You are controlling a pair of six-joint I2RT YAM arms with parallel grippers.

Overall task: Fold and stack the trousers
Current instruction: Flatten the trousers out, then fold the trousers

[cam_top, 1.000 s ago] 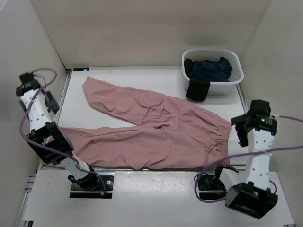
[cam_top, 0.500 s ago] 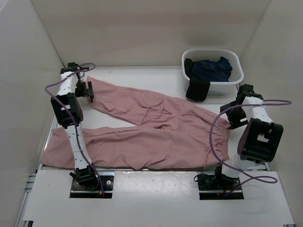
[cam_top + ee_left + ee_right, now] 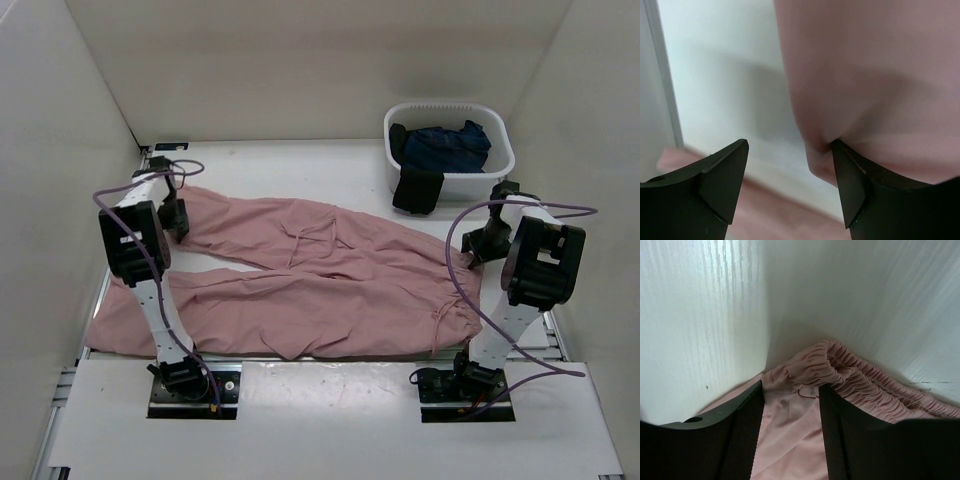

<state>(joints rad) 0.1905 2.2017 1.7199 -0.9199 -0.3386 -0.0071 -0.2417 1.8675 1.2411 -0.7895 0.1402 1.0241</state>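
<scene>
The dusty-pink trousers [image 3: 330,285] lie spread flat on the white table, waist to the right and legs to the left. My left gripper [image 3: 178,218] is at the far leg's cuff. In the left wrist view it [image 3: 790,145] is wide open, and the cuff's edge [image 3: 865,75] rests against the right finger, raised off the table. My right gripper [image 3: 478,248] is at the far corner of the waist. In the right wrist view it [image 3: 791,385] is open, its fingers straddle bunched fabric, and the gathered waistband [image 3: 855,375] lies just ahead.
A white basket [image 3: 470,183] stands at the back right and holds a dark navy garment [image 3: 445,145]. A black garment [image 3: 417,190] hangs over its front wall. White walls enclose the table on the left, back and right. Purple cables loop off both arms.
Both arms came down and inward to the trousers, the left to the far cuff, the right to the waist corner. The far leg has shifted nearer and its wrinkles changed.
</scene>
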